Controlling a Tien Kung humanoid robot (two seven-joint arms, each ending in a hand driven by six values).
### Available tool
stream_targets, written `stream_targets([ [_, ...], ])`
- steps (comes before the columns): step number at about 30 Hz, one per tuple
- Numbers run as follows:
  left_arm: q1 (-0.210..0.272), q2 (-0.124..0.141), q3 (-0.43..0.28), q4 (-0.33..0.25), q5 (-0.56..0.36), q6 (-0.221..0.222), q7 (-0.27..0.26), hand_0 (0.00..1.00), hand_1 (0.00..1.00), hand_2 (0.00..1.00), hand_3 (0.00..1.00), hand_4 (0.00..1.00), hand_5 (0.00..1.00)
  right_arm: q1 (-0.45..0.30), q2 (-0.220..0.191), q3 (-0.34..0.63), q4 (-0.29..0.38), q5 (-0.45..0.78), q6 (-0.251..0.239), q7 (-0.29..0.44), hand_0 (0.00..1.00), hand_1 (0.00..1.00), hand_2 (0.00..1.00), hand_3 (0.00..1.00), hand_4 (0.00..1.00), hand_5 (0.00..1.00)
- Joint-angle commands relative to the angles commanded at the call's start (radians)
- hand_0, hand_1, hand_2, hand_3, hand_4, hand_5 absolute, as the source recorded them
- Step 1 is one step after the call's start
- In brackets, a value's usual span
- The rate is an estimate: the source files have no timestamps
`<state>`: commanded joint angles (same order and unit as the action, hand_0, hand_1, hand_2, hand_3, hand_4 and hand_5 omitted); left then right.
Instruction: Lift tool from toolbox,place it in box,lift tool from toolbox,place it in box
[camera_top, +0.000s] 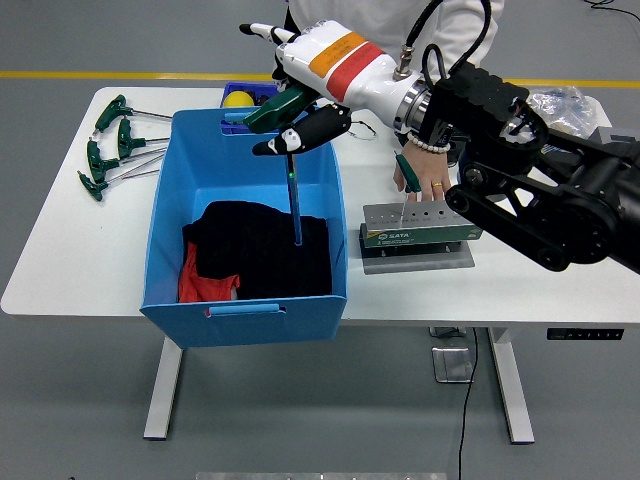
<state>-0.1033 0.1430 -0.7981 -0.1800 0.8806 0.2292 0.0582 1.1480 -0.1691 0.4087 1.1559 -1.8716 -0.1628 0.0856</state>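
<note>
My right hand reaches in from the right over the blue box and is shut on a T-handle tool with a green handle. The tool's shaft hangs down inside the box above the black cloth. The grey tool holder stands right of the box. A person's hand rests on the holder beside another green-handled tool standing in its left end. My left hand is out of view.
Several green T-handle tools lie at the table's left end. A small blue tray with yellow items stands behind the box. A black case, bags and a grey bowl are at the right. Red cloth lies in the box.
</note>
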Motion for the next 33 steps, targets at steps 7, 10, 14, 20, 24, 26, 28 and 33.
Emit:
stream_targets([
  [7, 0.015, -0.003, -0.003, 0.0, -0.002, 0.004, 0.0, 0.725, 0.655, 0.736, 0.743, 0.756, 0.74, -0.04, 0.025, -0.095, -0.018, 0.015, -0.012, 0.002, 0.002, 0.002, 0.002, 0.002, 0.998, 0.77],
  [10, 0.004, -0.008, 0.034, 0.0, -0.041, 0.004, -0.003, 0.725, 0.67, 0.742, 0.742, 0.754, 0.736, -0.031, 0.028, -0.128, -0.03, 0.028, -0.019, 0.004, 0.002, 0.002, 0.002, 0.012, 0.998, 0.771],
  [14, -0.001, -0.012, 0.04, 0.0, -0.062, 0.004, -0.007, 0.725, 0.67, 0.742, 0.742, 0.754, 0.736, -0.021, 0.034, -0.153, -0.038, 0.03, 0.001, -0.001, 0.002, 0.002, 0.002, 0.012, 0.998, 0.771],
  [20, -0.014, -0.014, 0.074, 0.0, -0.084, 0.0, -0.004, 0.724, 0.679, 0.744, 0.741, 0.755, 0.738, 0.006, 0.041, -0.183, -0.036, 0.029, 0.067, -0.017, 0.181, 0.166, 0.262, 0.319, 0.998, 0.776],
  [24, -0.001, -0.015, 0.043, 0.0, -0.064, 0.004, -0.005, 0.725, 0.683, 0.74, 0.743, 0.757, 0.741, 0.004, 0.052, -0.187, -0.037, 0.028, 0.078, -0.018, 0.448, 0.448, 0.556, 0.527, 0.998, 0.785],
  [26, 0.003, -0.016, 0.019, 0.0, -0.046, 0.007, -0.005, 0.725, 0.683, 0.74, 0.743, 0.757, 0.741, 0.004, 0.058, -0.19, -0.04, 0.03, 0.085, -0.018, 0.448, 0.448, 0.556, 0.527, 0.998, 0.785],
  [28, 0.004, -0.016, 0.003, 0.0, -0.027, 0.006, -0.003, 0.725, 0.673, 0.739, 0.743, 0.757, 0.741, 0.002, 0.06, -0.188, -0.041, 0.03, 0.086, -0.017, 0.525, 0.547, 0.645, 0.608, 0.998, 0.788],
  [33, 0.001, -0.014, -0.011, 0.0, -0.014, 0.009, -0.003, 0.725, 0.673, 0.739, 0.743, 0.757, 0.741, 0.007, 0.06, -0.185, -0.046, 0.032, 0.085, -0.014, 0.525, 0.547, 0.645, 0.608, 0.998, 0.788],
])
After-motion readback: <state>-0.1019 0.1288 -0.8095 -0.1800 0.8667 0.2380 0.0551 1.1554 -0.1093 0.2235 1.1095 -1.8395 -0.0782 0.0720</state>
